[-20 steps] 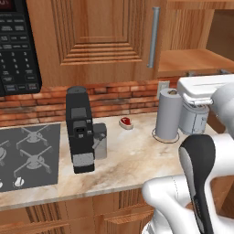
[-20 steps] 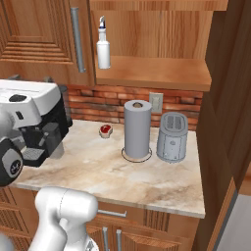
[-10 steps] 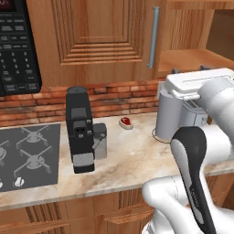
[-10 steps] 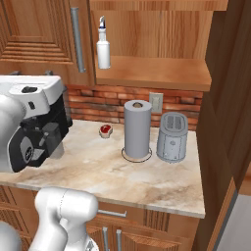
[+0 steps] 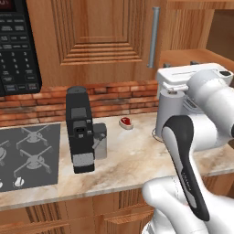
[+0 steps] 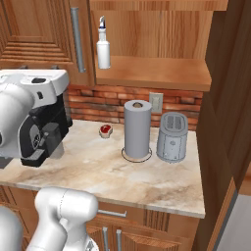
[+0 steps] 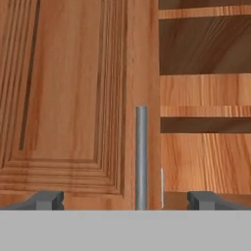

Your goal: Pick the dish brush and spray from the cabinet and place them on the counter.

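from left: the cabinet [image 6: 44, 44] door is staying shut while the arm is swinging in toward its bar handle [image 6: 77, 39]; the gripper [image 7: 125, 200] fingers are standing wide, holding nothing. right of it, the spray [image 6: 103, 44] is waiting on the open shelf [image 6: 162, 73], untouched. the dish brush is remaining hard to make out.

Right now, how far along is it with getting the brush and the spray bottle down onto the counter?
Nothing is on the counter yet from the job. The spray bottle stands upright on the open cabinet shelf; I can't make out the brush. In hand: nothing, the claw is open and empty, facing the cabinet door handle. Left: pick up both items and set them down.
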You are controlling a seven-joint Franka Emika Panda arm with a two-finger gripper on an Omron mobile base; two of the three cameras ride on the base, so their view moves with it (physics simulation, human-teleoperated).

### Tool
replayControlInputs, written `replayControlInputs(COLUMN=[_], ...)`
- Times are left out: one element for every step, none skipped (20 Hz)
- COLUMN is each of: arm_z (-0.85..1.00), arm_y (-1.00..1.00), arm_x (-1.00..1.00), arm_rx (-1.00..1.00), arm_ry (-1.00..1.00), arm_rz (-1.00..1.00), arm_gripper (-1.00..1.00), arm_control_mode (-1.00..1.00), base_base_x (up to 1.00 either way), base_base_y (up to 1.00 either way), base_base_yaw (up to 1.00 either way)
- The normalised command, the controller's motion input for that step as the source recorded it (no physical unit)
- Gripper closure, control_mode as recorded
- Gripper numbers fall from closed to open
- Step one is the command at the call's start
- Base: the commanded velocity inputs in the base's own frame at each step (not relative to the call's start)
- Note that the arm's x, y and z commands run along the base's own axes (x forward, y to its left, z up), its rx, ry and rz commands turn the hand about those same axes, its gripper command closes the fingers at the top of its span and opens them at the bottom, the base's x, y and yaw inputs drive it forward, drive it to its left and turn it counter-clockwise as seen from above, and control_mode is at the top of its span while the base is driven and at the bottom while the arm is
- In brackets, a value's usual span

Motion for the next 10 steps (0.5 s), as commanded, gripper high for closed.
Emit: replayControlInputs(arm_z=[0.00,0.00,0.00,0.00,0.00,0.00,0.00,0.00,0.00,0.00], arm_y=[0.05,0.04,0.01,0.00,0.00,0.00,0.00,0.00,0.00,0.00], arm_x=[0.43,0.42,0.39,0.36,0.34,0.28,0.26,0.26,0.26,0.25], arm_rx=[0.00,0.00,0.00,0.00,0.00,0.00,0.00,0.00,0.00,0.00], arm_ry=[0.00,0.00,0.00,0.00,0.00,0.00,0.00,0.00,0.00,0.00], arm_rz=[0.00,0.00,0.00,0.00,0.00,0.00,0.00,0.00,0.00,0.00], arm_gripper=[-1.00,-1.00,-1.00,-1.00,-1.00,-1.00,-1.00,-1.00,-1.00,-1.00], arm_control_mode=[-1.00,-1.00,-1.00,-1.00,-1.00,-1.00,-1.00,-1.00,-1.00,-1.00], base_base_x=[0.00,0.00,0.00,0.00,0.00,0.00,0.00,0.00,0.00,0.00], base_base_y=[0.00,0.00,0.00,0.00,0.00,0.00,0.00,0.00,0.00,0.00], base_base_yaw=[0.00,0.00,0.00,0.00,0.00,0.00,0.00,0.00,0.00,0.00])
